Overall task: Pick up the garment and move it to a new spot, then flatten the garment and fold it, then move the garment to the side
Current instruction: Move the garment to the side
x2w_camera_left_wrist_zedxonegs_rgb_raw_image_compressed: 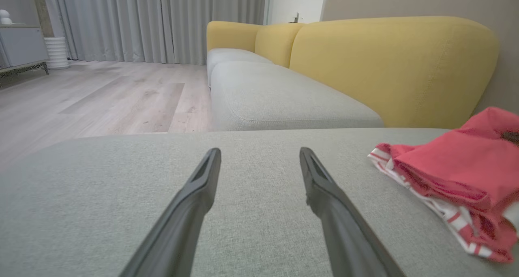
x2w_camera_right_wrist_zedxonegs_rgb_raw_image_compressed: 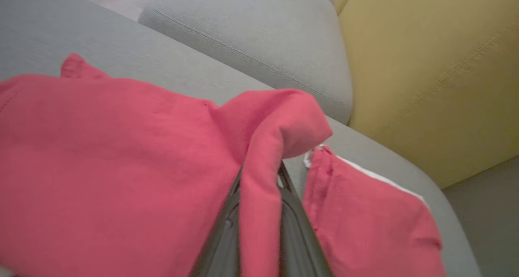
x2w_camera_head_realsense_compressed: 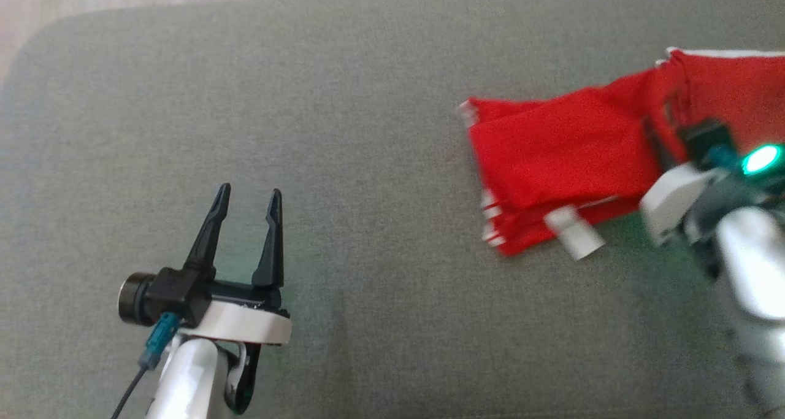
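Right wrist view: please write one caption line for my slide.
Right gripper shut on a raised fold of the red garment, over the grey seat cushion, yellow backrest behind.

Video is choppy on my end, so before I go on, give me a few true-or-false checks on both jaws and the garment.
1. The right jaws are shut on a fold of the red garment. True.
2. The left jaws also hold the garment. False: they stand open over the bare grey cushion, apart from it.
3. The garment lies spread out flat. False: it is bunched and folded over itself.
4. The garment has white-striped edges. True.
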